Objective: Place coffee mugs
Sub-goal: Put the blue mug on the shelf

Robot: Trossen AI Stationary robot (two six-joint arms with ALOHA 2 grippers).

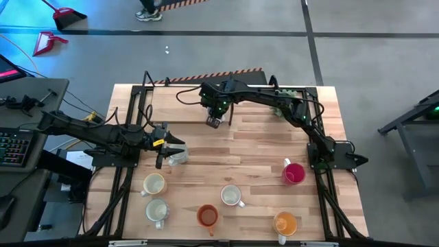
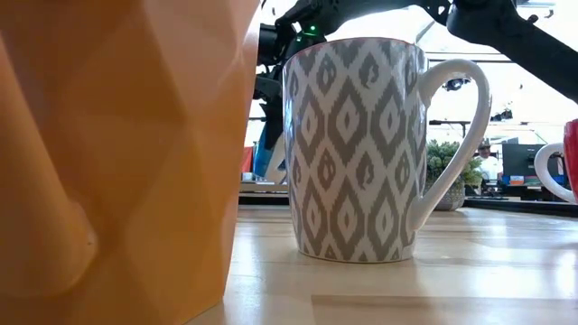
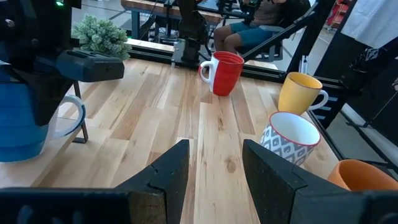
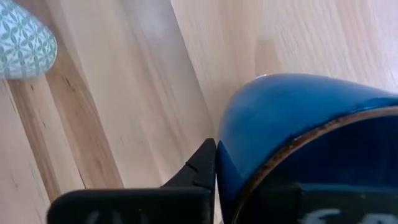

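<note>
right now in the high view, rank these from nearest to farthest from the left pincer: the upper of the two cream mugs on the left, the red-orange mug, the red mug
1. upper cream mug: on the table's left side, just below the left pincer in the picture.
2. red-orange mug: near the picture's bottom edge, around the middle.
3. red mug: far across, on the right side.

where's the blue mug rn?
The blue mug is in the right gripper, over the far middle of the table in the high view, well clear of the mugs along the near edge.
</note>
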